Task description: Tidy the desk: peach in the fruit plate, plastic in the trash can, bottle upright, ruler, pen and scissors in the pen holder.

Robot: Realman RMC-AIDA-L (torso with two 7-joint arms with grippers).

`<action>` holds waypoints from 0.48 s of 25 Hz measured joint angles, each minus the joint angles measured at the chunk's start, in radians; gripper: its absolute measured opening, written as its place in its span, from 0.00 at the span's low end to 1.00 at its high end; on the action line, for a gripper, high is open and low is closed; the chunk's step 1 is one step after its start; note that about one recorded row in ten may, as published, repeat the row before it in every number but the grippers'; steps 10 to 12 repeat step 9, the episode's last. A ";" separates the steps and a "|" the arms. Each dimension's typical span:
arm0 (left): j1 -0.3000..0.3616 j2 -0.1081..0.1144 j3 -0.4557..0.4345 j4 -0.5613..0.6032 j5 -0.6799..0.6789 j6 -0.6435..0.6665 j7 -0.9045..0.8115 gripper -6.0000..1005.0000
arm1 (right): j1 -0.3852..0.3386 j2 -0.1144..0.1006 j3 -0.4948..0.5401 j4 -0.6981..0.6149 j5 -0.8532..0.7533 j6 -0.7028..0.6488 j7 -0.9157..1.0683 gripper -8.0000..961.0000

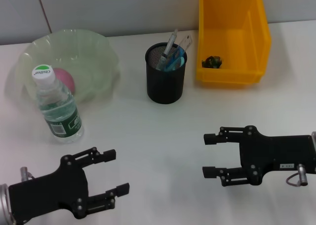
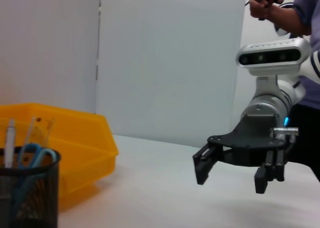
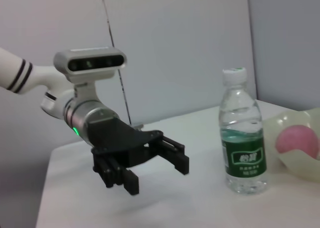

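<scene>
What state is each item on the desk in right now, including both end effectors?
Bottle: upright, cap on.
Peach: inside the fruit plate.
Pen holder: upright, holding pen, ruler and scissors.
Trash can: upright, a small dark item inside.
Left end effector: open, holding nothing, near the front edge.
Right end effector: open, holding nothing.
</scene>
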 joint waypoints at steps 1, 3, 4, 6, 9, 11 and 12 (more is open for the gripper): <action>0.000 0.000 0.000 0.000 0.000 0.000 0.000 0.75 | 0.001 0.000 0.000 0.002 0.000 0.004 -0.001 0.79; -0.002 0.008 -0.028 -0.014 0.001 0.004 -0.001 0.75 | 0.007 0.000 0.000 0.010 0.000 0.013 -0.003 0.79; -0.005 0.010 -0.036 -0.021 0.002 0.008 -0.002 0.75 | 0.009 0.000 0.000 0.013 0.000 0.016 -0.003 0.79; -0.005 0.010 -0.036 -0.021 0.002 0.008 -0.002 0.75 | 0.012 0.000 0.000 0.015 0.000 0.020 -0.003 0.79; -0.011 0.014 -0.046 -0.032 0.002 0.022 -0.002 0.75 | 0.015 0.000 0.000 0.015 -0.001 0.021 -0.003 0.79; -0.011 0.014 -0.046 -0.032 0.002 0.022 -0.002 0.75 | 0.015 0.000 0.000 0.015 -0.001 0.021 -0.003 0.79; -0.011 0.014 -0.046 -0.032 0.002 0.022 -0.002 0.75 | 0.015 0.000 0.000 0.015 -0.001 0.021 -0.003 0.79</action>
